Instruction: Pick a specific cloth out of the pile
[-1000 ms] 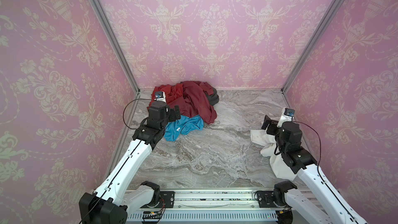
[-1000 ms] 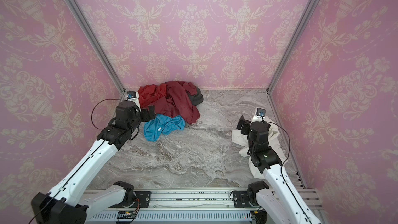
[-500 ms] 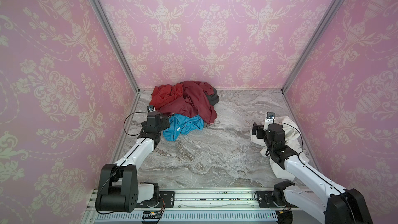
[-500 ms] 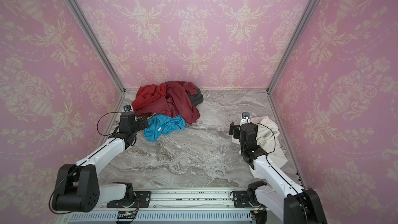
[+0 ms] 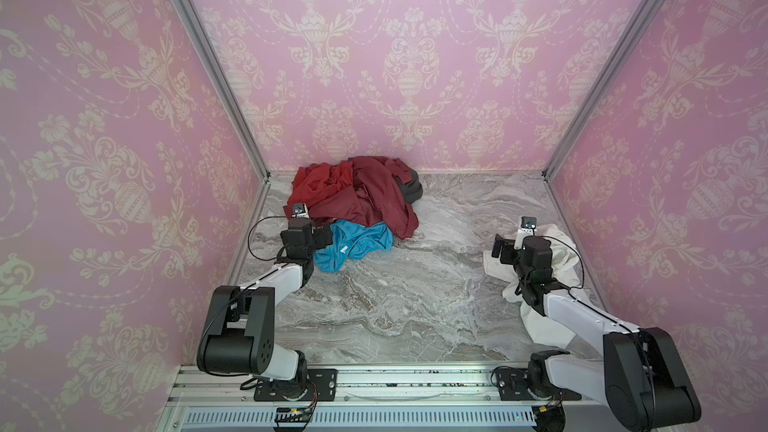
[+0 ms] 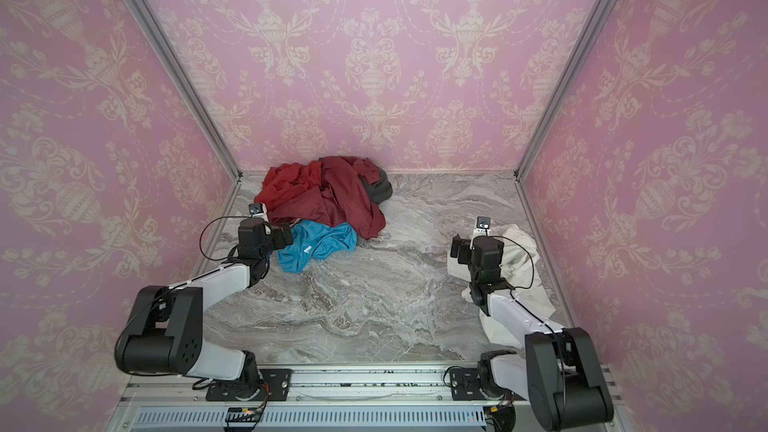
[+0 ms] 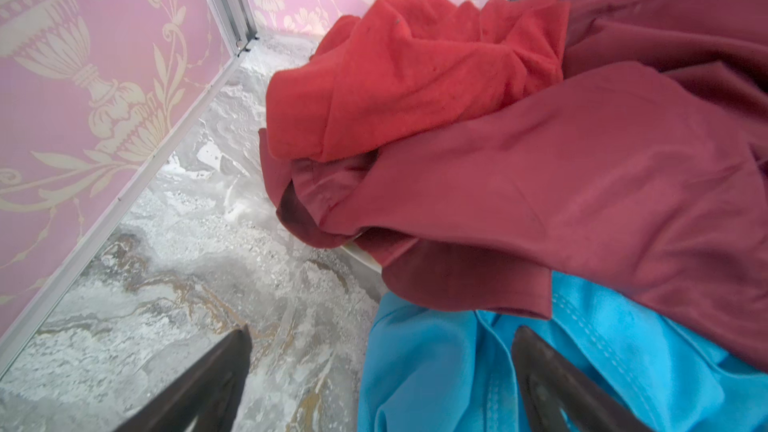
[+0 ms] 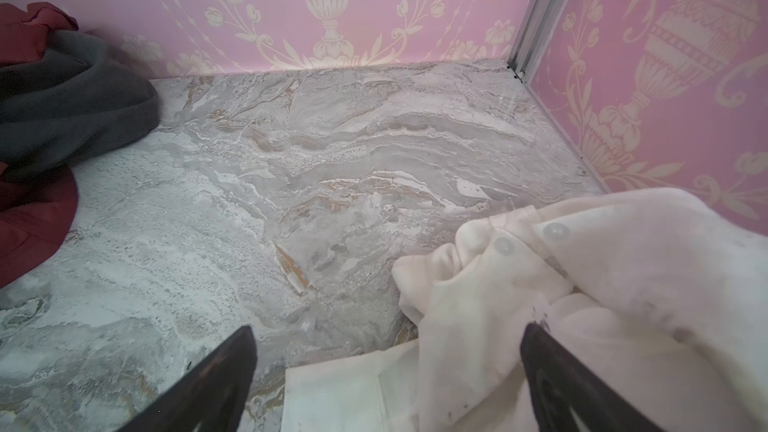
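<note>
Scanning from the left, I had the left gripper point(image 5: 326, 236) down low at the near-left edge of the pile point(image 5: 357, 193), pincer spread wide and holding nothing. On its wrist camera one finger hung over bare marble table point(image 7: 187, 243) and the other over the blue shirt point(image 7: 436, 367), and I couldn't tell whether that finger touched the fabric. That blue shirt sat at the front of the heap with its small white tag point(image 5: 344, 248) facing up. Behind it a bright red garment point(image 7: 415, 76) was bunched toward the back left corner, and a dark red garment point(image 7: 582, 180) was draped across the middle and over the blue one. A dark grey piece point(image 5: 413, 191) was tucked in at the back right of the heap. Then came a broad stretch of bare marble in both top views. Over on the right, the right gripper point(image 5: 500, 249) also stood fully open with nothing clamped. On its wrist camera one finger was over bare marble and the other over the white shirt point(image 8: 623, 263). Two small buttons point(image 8: 504, 246) showed on a crumpled fold there. That white shirt point(image 5: 561, 243) lay on the table along the right wall, partly beneath the right arm and well apart from the pile.
</note>
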{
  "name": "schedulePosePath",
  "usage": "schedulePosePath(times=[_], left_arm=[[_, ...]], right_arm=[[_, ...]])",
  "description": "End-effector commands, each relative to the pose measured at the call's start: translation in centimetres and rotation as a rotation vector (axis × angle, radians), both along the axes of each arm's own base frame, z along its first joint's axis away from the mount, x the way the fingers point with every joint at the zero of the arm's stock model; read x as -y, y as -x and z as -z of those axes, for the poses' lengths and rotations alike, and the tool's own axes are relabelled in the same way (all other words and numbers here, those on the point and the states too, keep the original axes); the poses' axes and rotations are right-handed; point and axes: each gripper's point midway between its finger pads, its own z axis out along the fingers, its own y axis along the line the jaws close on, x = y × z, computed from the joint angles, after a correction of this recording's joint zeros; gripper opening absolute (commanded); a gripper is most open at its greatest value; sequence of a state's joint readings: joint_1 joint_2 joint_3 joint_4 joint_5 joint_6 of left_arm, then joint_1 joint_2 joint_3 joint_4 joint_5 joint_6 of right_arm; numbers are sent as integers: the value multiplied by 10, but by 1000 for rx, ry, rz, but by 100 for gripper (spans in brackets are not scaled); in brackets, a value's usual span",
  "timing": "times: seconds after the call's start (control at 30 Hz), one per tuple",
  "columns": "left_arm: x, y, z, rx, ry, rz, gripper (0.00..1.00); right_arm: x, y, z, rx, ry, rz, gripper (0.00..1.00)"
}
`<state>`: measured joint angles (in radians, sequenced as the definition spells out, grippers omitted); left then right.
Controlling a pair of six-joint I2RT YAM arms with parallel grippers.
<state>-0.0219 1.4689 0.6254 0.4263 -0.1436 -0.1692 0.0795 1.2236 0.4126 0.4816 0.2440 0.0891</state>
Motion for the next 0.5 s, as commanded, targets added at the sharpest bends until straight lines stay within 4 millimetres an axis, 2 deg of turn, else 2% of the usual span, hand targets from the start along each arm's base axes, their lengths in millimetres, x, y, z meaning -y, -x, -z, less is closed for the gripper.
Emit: schedulePosePath(times=[0.0,0.2,0.33,0.47], left_arm=[[0,-5,-7,46,-6,16,99],[1,3,-1,1,-10,34,99],[-2,13,15,-54,-10,38,99],[-8,27,26,39,-39,23,99]], right_arm=[[4,-7,-2,40,-2,4,100],[15,-16,8,47,-12,29,100],[14,-19,12,71,-23,16,100],[14,-19,14,89,-37,15,100]])
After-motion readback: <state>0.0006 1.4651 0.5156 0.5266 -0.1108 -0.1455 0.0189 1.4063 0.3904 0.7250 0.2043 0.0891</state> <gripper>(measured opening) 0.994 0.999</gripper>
